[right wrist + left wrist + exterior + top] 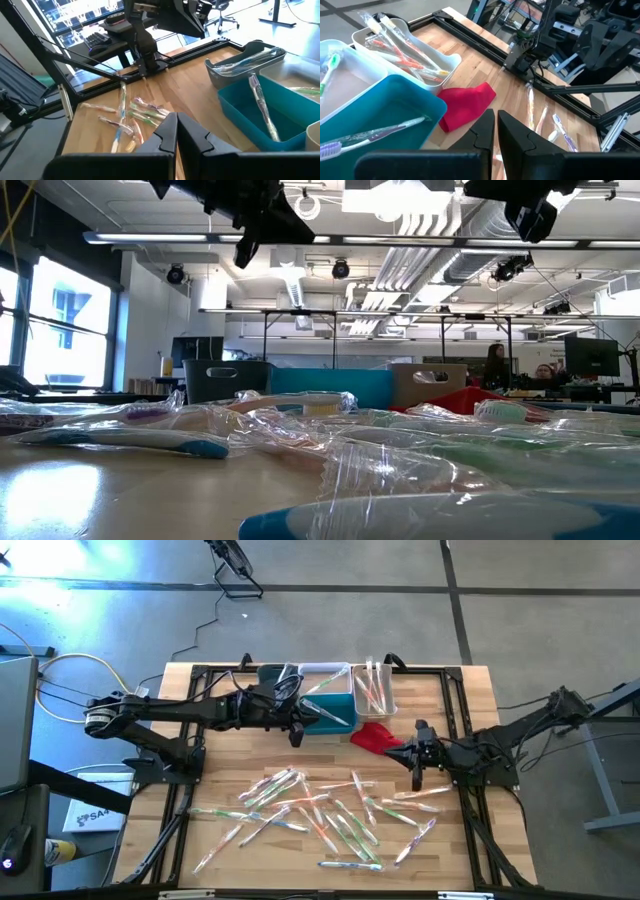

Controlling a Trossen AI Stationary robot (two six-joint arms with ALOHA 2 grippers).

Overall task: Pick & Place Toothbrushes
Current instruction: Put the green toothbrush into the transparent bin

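Wooden tabletop carrying the work, viewed from above and read left to right. Left claw positioned over the near edge of the teal bin, fingers closed together, nothing held. Grey bin at the far left of the bin row, contents visible in the right wrist view: several wrapped toothbrushes. Teal bin next, holding at least one wrapped toothbrush with a purple head. White flat bin behind the teal one, with one green-headed brush at its edge in the left wrist view. Small white bin at the right end of the row, holding several orange-handled brushes. Red cloth just beside the teal bin, between the two claws. Right claw hanging above the tabletop right of the cloth, near the upper right of the loose pile, fingers fully closed and empty.

Loose toothbrushes scattered across the near half of the tabletop, well apart from the bins, overlapping in places, all in clear wrappers.

Progress assessment: task judged to be at an early-to-middle stage. Some brushes already binned; far more, roughly two dozen or over, left on the tabletop. No brush in either claw at present. Next requirement, as a judgement: reopening of a claw and descent onto one single brush at the pile's edge, avoiding overlapped wrappers.
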